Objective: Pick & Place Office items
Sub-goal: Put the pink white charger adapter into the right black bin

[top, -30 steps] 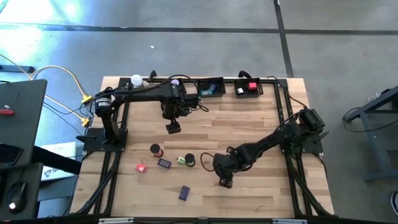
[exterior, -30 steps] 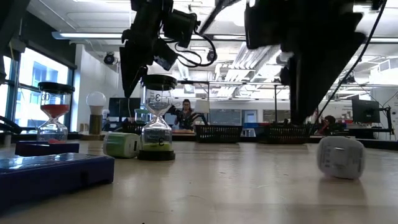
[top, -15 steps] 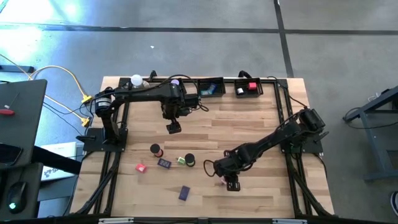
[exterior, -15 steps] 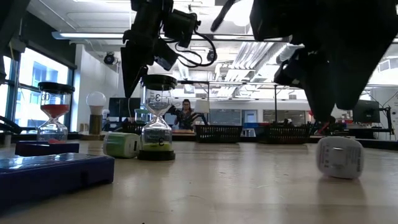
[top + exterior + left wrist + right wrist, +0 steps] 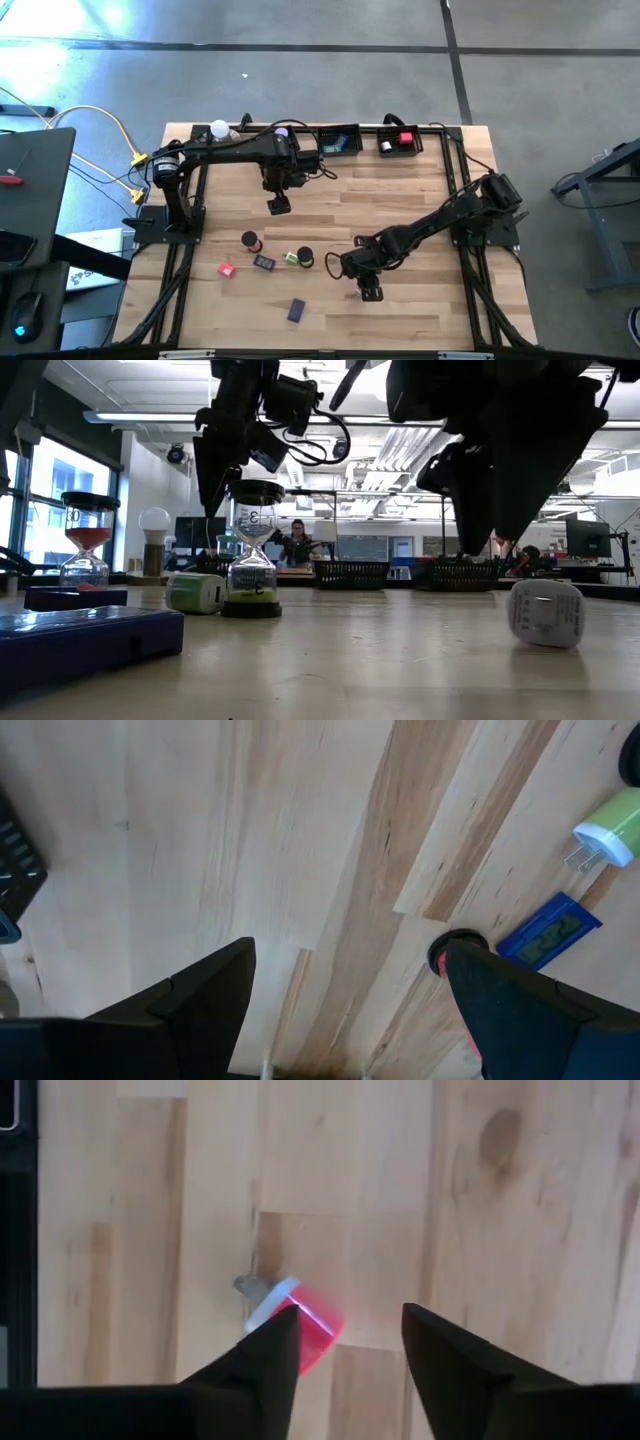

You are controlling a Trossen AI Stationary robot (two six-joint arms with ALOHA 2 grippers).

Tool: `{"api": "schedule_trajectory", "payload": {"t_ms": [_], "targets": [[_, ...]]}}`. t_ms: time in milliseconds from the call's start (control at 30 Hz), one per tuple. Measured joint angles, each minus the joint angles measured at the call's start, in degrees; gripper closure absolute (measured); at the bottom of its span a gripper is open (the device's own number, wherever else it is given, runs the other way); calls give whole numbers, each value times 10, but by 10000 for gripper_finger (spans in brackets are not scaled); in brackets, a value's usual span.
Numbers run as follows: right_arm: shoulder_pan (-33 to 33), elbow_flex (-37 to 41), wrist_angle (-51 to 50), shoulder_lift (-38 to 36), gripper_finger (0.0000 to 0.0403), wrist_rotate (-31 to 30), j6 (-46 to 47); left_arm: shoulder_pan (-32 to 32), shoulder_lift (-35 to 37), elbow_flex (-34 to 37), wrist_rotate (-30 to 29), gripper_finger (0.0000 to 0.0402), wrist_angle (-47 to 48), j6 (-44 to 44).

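Surface: pale wooden table (image 5: 400,200) on a grey floor, black frame round it; low view is looking across into an open office w/ a person seated far back.
Target item: small pink-red plug w/ white end and metal prongs (image 5: 296,1325), lying flat on the wood near the table's front-centre.
Key relation: right gripper (image 5: 369,292) is hanging right above it; in the right wrist view the plug is sitting against one finger, off to that side of the gap, not centred. Long axis is running slantwise across the finger line, prongs pointing away from the gripper.
Right gripper state: fingers standing apart, nothing pinched; judgement: needs a small sideways shift before going down.
Nearer arm: right, by far.
Left gripper (image 5: 279,205): waiting over bare wood toward the back-centre, fingers spread wide, holding nothing.
Other items: red-sand hourglass (image 5: 249,241), blue block (image 5: 264,262), green-white plug (image 5: 291,257), black-capped hourglass (image 5: 305,257), pink block (image 5: 227,269), purple block (image 5: 296,310), all lying loose left of the target.
Containers: three black trays along the back edge; middle tray (image 5: 340,139) is holding smth blue, right tray (image 5: 400,139) is holding a red bit and a white one.
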State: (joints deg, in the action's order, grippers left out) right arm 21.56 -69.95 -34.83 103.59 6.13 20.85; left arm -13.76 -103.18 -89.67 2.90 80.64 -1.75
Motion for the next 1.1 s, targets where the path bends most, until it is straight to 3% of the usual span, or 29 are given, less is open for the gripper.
{"api": "schedule_trajectory", "payload": {"t_ms": [267, 467, 567, 867, 1100], "targets": [[-4, 0, -7, 0, 121, 3, 28, 0, 0, 0, 0, 82, -2, -3], [-4, 0, -4, 0, 84, 37, 47, 0, 0, 0, 0, 82, -1, -9], [3, 0, -9, 0, 81, 31, 8, 0, 0, 0, 0, 82, -2, -12], [47, 0, -3, 0, 110, -69, -123, 0, 0, 0, 0, 82, -3, -13], [58, 0, 17, 4, 137, -74, -132, 0, 0, 0, 0, 82, -3, -25]]}}
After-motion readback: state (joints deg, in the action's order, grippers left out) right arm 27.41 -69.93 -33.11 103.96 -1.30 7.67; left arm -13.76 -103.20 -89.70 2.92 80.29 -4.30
